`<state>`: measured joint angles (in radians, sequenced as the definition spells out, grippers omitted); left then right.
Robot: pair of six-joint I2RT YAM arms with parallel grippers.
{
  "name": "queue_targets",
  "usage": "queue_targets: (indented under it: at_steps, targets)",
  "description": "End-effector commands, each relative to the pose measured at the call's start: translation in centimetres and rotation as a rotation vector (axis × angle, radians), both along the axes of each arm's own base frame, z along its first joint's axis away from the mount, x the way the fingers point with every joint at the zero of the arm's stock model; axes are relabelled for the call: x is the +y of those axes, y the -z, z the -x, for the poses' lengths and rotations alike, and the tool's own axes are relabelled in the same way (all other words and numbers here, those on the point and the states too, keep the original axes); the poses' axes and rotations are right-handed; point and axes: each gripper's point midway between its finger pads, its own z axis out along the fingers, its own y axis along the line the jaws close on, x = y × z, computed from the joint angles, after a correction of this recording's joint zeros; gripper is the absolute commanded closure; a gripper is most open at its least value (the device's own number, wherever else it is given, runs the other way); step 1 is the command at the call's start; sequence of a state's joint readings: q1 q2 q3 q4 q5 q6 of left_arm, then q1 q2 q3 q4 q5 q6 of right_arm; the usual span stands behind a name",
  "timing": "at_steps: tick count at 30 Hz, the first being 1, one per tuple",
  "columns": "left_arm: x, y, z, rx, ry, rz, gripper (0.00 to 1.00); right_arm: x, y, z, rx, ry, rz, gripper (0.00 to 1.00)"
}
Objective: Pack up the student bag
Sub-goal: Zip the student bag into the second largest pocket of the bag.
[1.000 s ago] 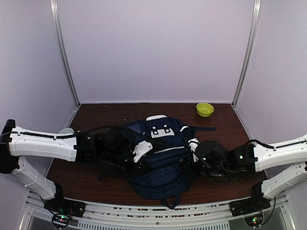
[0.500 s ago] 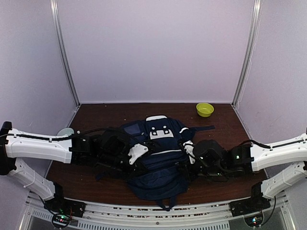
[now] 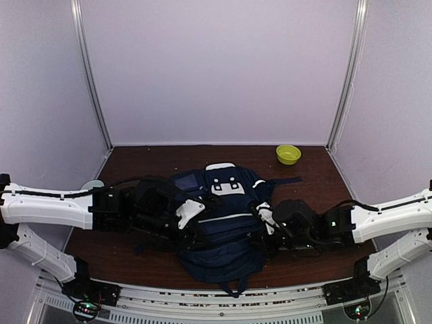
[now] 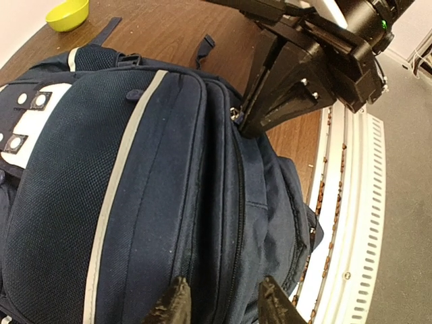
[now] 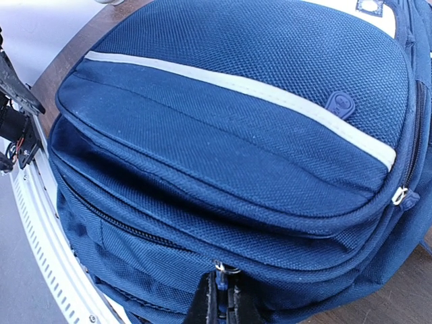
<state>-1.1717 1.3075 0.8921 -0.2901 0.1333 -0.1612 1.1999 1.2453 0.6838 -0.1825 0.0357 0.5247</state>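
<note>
The student bag point(image 3: 224, 226) lies flat in the middle of the table, navy with white stripe trim point(image 4: 118, 182) and a white buckle patch point(image 3: 228, 187). My left gripper point(image 3: 192, 217) is at the bag's left side. In the left wrist view its fingertips point(image 4: 177, 307) stand apart over a zip seam, gripper point(image 4: 223, 305) open, nothing pinched. My right gripper point(image 3: 265, 217) is at the bag's right side, shut on a small zip pull point(image 5: 227, 268) of the bag's side zip. From the left wrist camera that gripper point(image 4: 251, 121) is a dark wedge at the zip.
A yellow-green bowl point(image 3: 288, 154) sits at the back right of the brown table point(image 3: 148, 162). A pale round object point(image 3: 91, 183) peeks out by the left wall. The slotted white rail point(image 4: 351, 223) runs along the near edge, close to the bag's bottom.
My left gripper has gone from shut to open and drawn back slightly to the left. The right gripper has shifted a little left with the zip pull, still shut.
</note>
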Motion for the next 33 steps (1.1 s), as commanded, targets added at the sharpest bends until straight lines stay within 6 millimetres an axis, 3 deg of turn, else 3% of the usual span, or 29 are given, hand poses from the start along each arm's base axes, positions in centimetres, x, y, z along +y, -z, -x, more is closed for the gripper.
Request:
queue_targets:
  at_steps: [1, 14, 25, 33]
  targets:
    - [-1.0, -3.0, 0.0, -0.052, 0.016, 0.071, 0.62, 1.1, -1.6, 0.3, -0.017, -0.039, -0.076, 1.00]
    - [-2.1, -3.8, 0.6, -0.089, 0.029, 0.062, 0.50, 3.8, -3.0, 1.7, -0.021, -0.098, -0.122, 1.00]
    - [-1.5, -3.2, 0.7, -0.092, 0.016, 0.041, 0.41, 6.5, -3.7, 2.9, -0.021, -0.158, -0.164, 1.00]
    - [-2.3, -2.6, 1.3, -0.099, 0.049, 0.021, 0.40, 6.7, -3.8, 2.9, -0.035, -0.159, -0.157, 1.00]
